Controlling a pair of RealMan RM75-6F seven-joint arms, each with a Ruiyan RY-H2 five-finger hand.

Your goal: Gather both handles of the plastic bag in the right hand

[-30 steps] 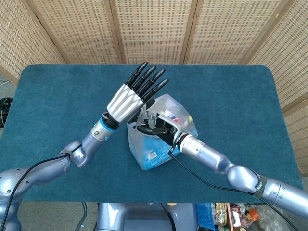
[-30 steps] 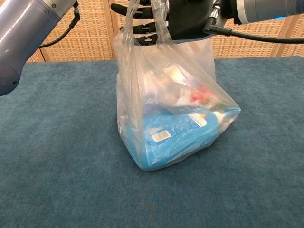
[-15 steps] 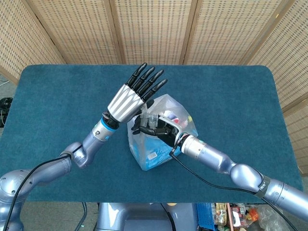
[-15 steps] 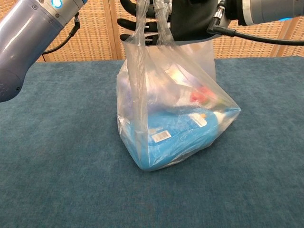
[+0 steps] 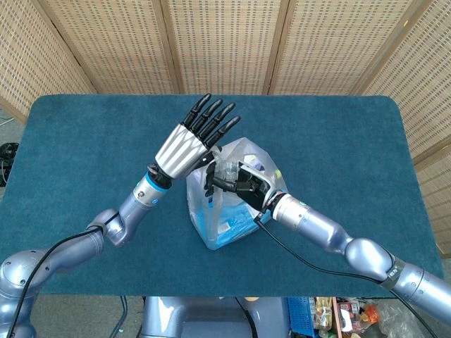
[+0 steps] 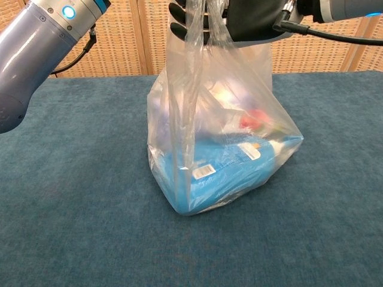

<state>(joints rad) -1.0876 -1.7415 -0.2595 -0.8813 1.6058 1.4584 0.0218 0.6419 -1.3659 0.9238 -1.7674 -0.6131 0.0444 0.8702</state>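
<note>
Plastic bag (image 5: 232, 204) near the middle of the table (image 5: 84, 134), handles (image 6: 200, 24) drawn up to its top. Right hand (image 5: 236, 184) above the bag, closed around the handles. Left hand (image 5: 190, 144) just left of and behind it, raised with fingers spread, holding nothing. Box (image 6: 224, 167) low inside the bag, smaller items on it.

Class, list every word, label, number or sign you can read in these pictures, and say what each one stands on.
No text reads clearly.
White barcode label on the blue package inside the plastic bag: bars show, digits too small to read.
Second white label on the same package: blurred.
Red and white item in the bag: print unreadable through the plastic.
</note>
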